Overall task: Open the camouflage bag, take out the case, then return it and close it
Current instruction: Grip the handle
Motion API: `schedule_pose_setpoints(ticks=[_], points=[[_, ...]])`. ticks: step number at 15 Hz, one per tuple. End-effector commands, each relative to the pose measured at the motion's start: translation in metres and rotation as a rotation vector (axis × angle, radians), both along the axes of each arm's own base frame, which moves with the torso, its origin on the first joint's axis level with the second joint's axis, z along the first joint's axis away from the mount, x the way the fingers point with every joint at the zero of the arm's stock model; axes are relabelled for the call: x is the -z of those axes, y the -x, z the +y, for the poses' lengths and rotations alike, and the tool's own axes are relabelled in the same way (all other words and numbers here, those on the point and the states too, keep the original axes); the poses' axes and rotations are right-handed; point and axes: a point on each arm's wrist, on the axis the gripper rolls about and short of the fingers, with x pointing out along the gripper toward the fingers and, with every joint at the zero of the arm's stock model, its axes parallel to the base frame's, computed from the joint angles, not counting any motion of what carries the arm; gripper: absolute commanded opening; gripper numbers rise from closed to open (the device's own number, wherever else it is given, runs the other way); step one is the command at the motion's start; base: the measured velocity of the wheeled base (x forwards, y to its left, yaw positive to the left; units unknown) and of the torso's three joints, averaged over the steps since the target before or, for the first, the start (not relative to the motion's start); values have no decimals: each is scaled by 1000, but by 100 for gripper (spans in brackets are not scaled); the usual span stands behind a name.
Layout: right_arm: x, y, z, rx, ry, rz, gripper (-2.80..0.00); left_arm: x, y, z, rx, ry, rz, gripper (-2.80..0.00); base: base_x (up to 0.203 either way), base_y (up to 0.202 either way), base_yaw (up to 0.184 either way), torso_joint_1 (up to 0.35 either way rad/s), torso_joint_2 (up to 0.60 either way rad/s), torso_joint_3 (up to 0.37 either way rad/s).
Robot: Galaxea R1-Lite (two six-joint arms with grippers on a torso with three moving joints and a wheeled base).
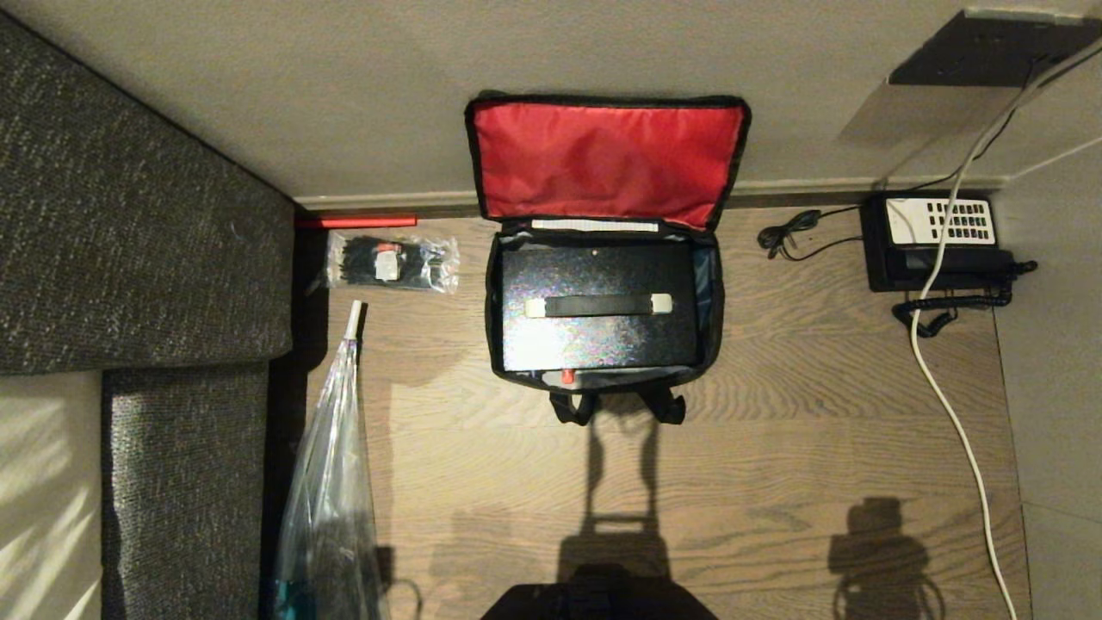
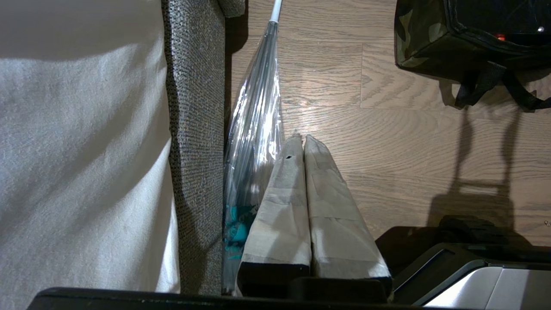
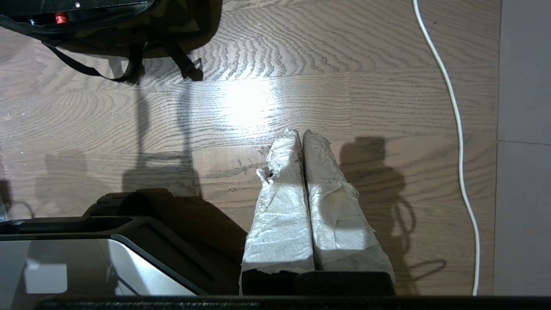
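A: Start nearest. What are the hands doing?

B: Both are held high, close to the robot's base and above the wooden floor [image 1: 775, 448], out of the head view. The right hand [image 3: 301, 134] has its two wrapped fingers pressed flat together with nothing between them, and it touches nothing. The left hand [image 2: 300, 138] is the same: fingers together, empty, hanging near the folded clear umbrella [image 2: 254, 129] that lies along the grey sofa [image 1: 146, 258] on the left.

A: And further out?

B: The camouflage bag [image 1: 603, 258] sits on the floor in the middle, well apart from both hands. Its lid is thrown back against the far wall, red lining up. The case [image 1: 598, 306] lies flat inside the bag, strap handle up, its small red latch at the near edge.

A: So how far along is it?

B: The bag is open, that much is done. The case is in the bag, so I can't tell whether it has already been out and returned or hasn't been lifted yet. Either way the lid is not yet shut.

A: Anything else around?

B: A packet of black cable ties [image 1: 392, 261] lies far left of the bag; a black telephone [image 1: 934, 241] with a white cable [image 1: 938, 379] sits far right.
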Motion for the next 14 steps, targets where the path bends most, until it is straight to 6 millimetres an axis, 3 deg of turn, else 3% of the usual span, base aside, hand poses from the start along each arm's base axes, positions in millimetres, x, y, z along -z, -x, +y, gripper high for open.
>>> schedule_pose_setpoints(ticks=[1, 14], points=[[0, 0, 0, -2, 0, 6, -280, 0, 0, 0, -1, 2, 0, -280, 0, 0, 0, 0, 0, 0], [0, 0, 0, -2, 0, 6, -280, 0, 0, 0, -1, 1, -1, -280, 0, 0, 0, 0, 0, 0]])
